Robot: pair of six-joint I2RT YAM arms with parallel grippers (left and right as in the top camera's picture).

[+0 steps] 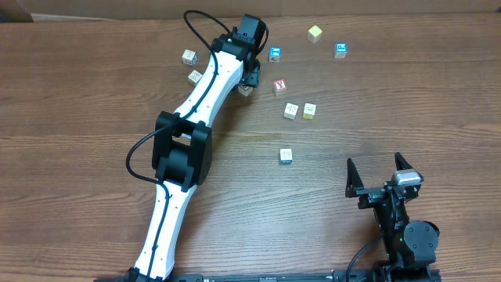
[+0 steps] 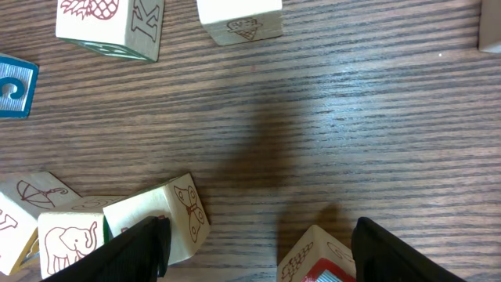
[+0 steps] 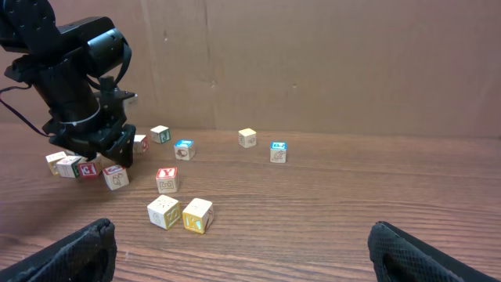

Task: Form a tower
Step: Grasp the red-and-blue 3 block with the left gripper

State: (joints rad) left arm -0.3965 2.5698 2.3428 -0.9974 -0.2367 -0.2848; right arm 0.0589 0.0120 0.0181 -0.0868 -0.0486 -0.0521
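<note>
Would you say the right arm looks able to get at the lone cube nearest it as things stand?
Probably yes: the right tool stands open, and nothing stands between it and the lone cube.

Counter [image 1: 86, 86]: brown wood-grain top, streaky grain, smooth, matt with a faint sheen. Cubes [image 2: 168, 219]: pale bare wood, smooth sanded faces, thin printed line drawings. Blue-faced cube [image 2: 12, 86]: same wood, one face in flat blue paint. Left arm [image 1: 211, 86]: white hard plastic shell, smooth, mild gloss. Joint housings [image 1: 182, 149]: black plastic, matt. Cable [image 1: 129, 160]: black, rubbery-looking, smooth. Left hand [image 2: 258, 254]: fingers [image 2: 133, 254] black plastic, matt. Right hand [image 3: 243, 251]: fingers [image 3: 74, 254] black, matt, grainy surface. Back wall [image 3: 313, 63]: brown board, cardboard-like, matt, faint creases.
</note>
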